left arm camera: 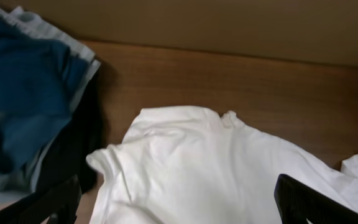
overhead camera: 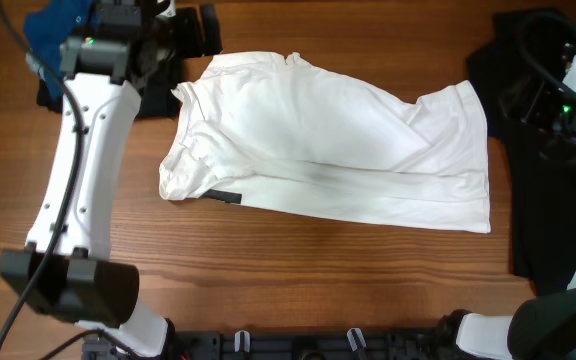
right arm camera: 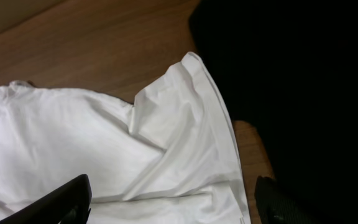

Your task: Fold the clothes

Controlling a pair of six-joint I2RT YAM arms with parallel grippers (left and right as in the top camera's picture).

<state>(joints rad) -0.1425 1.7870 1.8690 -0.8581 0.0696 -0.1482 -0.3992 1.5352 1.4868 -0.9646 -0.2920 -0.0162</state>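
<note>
The white T-shirt (overhead camera: 338, 150) lies folded and rumpled across the middle of the wooden table (overhead camera: 318, 280), its hem toward my right side and its bunched collar end toward my left, where a short piece of black print (overhead camera: 225, 196) shows at the near edge. My left gripper (left arm camera: 179, 205) hangs above the shirt's far left corner with its 2 fingers (left arm camera: 55, 202) spread wide, gripping nothing; the cloth lies loose beneath them. My right gripper (right arm camera: 169, 202) is also spread apart and empty, over the black garment just right of the shirt's far right corner. Just beside my left gripper sits a blue shirt (left arm camera: 23, 93) heaped on a black garment (left arm camera: 73, 149) at the far left corner of the table. A large black garment (right arm camera: 303, 93) lies along the right edge, touching the white shirt's hem.
</note>
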